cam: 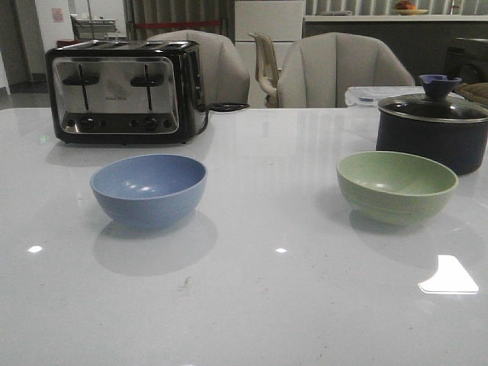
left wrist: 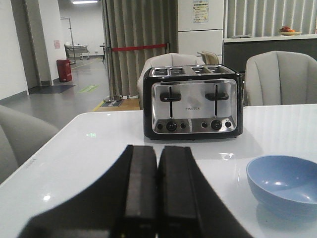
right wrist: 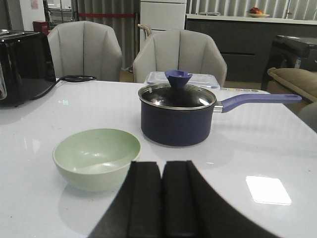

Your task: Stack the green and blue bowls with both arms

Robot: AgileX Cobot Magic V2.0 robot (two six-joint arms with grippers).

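Your left gripper (left wrist: 158,198) and right gripper (right wrist: 162,203) both sit pressed together and empty, each facing its own bowl, blue bowl (cam: 149,189) and green bowl (cam: 396,185), standing well apart.

Only the fingers of each arm show, and only in the wrist views: the left gripper (left wrist: 157,198) has two flat, matte black fingers (left wrist: 141,193) with squared tips, widening downward into a broad black base. The right gripper (right wrist: 162,198) looks the same, its black fingers (right wrist: 144,198) blocky, plain and unmarked, with no cables or screws in sight
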